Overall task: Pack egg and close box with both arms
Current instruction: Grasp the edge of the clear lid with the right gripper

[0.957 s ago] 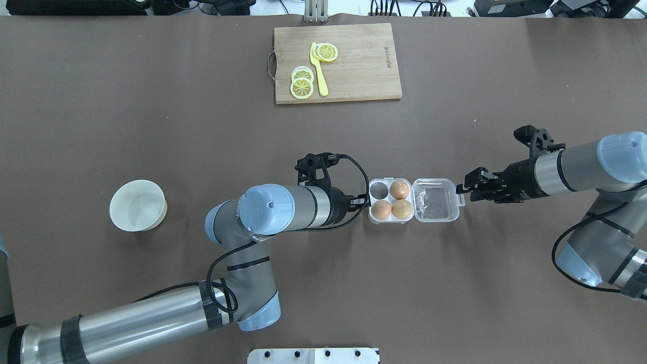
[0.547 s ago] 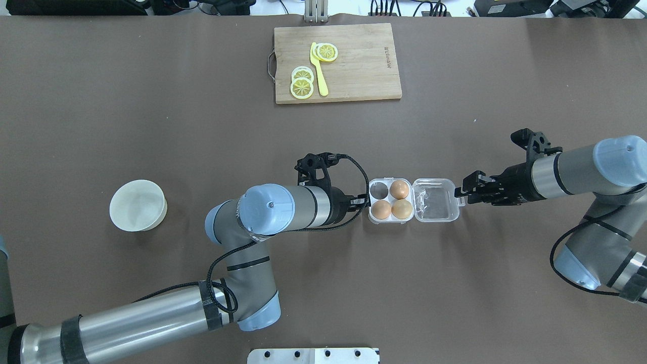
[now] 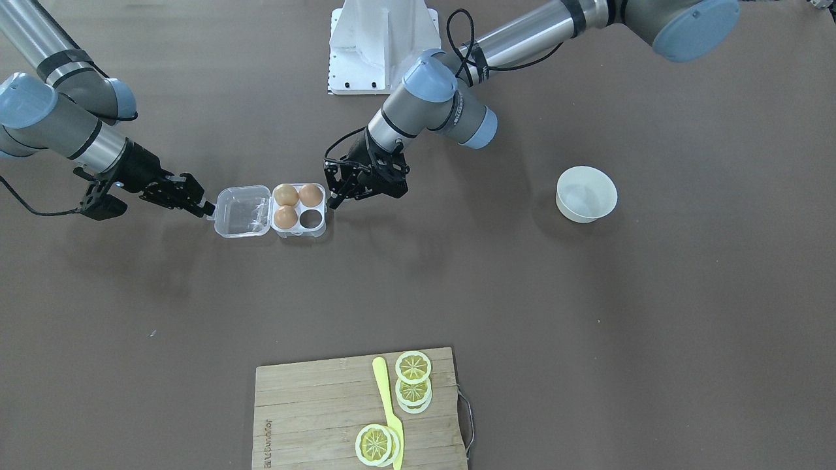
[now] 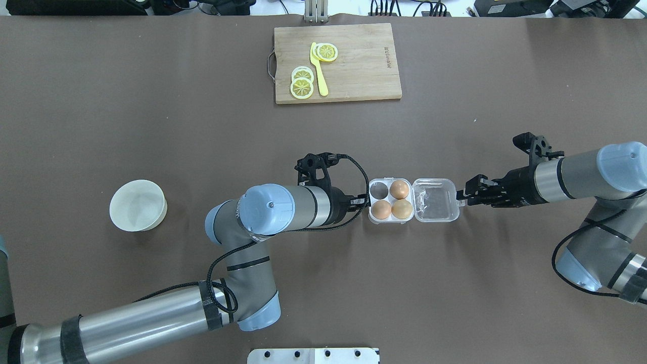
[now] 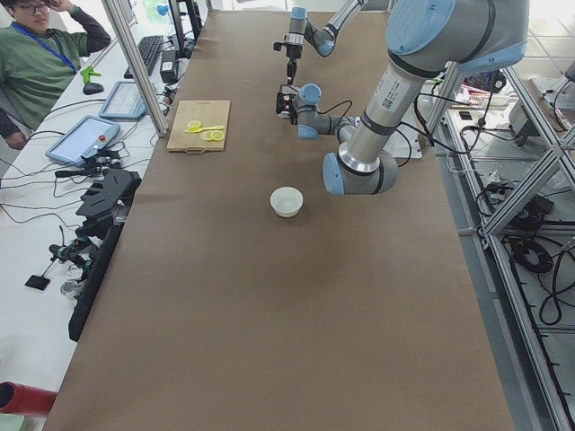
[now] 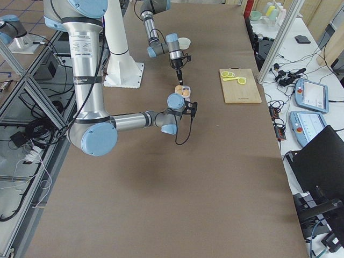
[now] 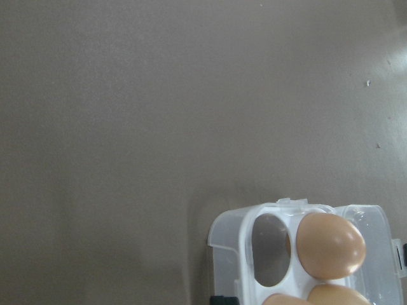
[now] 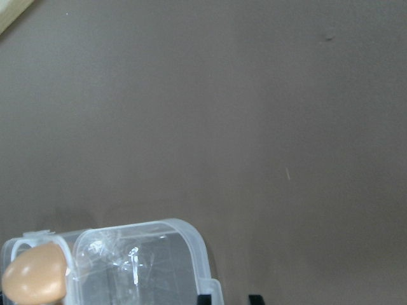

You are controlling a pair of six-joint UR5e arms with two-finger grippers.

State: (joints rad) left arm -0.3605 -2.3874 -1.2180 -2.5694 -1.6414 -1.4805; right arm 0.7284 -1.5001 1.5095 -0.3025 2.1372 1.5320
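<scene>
Three eggs [image 4: 399,189] occupy the box [image 4: 435,201] between parted right jaws and left jaws, state unclear.

My left arm [image 4: 151,313] comes in from the near corner, bends sharply at the elbow and lays its forearm level, pointing toward the middle. Its wrist is low and the left gripper [image 4: 364,201] points across toward my other arm, but I cannot make out whether its fingers are parted. My right arm [image 4: 571,174] reaches in from the opposite side, forearm nearly level, with the right gripper [image 4: 461,197] held low and its two fingertips [image 8: 203,298] standing a little apart.
</scene>
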